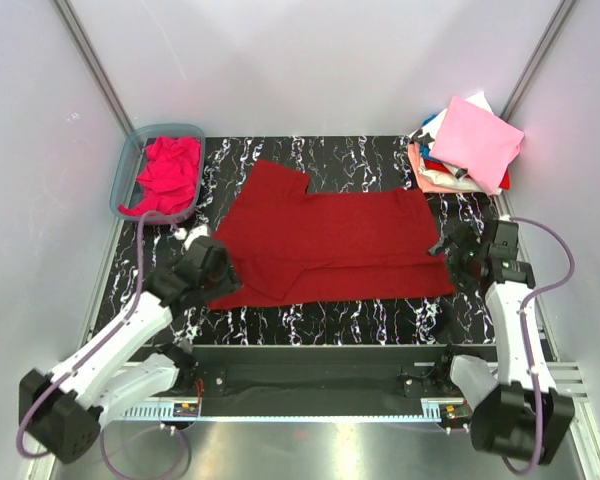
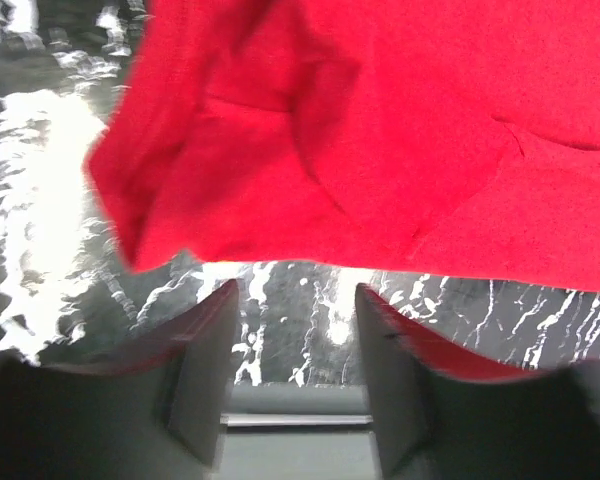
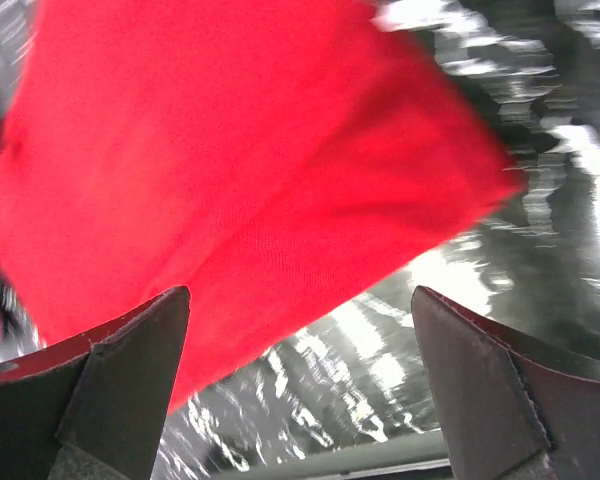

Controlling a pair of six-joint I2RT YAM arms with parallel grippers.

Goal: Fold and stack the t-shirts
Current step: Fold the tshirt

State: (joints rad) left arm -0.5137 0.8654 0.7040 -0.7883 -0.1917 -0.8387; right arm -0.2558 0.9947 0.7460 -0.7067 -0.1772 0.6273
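Observation:
A dark crimson t-shirt (image 1: 330, 240) lies partly folded across the middle of the black marbled table. My left gripper (image 1: 217, 262) is open at its near-left edge; in the left wrist view the cloth (image 2: 380, 130) lies just beyond my gripper (image 2: 292, 305) and nothing is between the fingers. My right gripper (image 1: 450, 247) is open at the shirt's right edge; the right wrist view shows the cloth (image 3: 240, 170) ahead of my gripper (image 3: 300, 305). A magenta-pink shirt (image 1: 168, 172) lies crumpled in the tub. Folded shirts (image 1: 468, 145) are stacked at the back right, pale pink on top.
A translucent blue-grey plastic tub (image 1: 128, 165) stands at the back left. White walls with metal posts close in the table on three sides. A black rail runs along the near edge (image 1: 320, 352).

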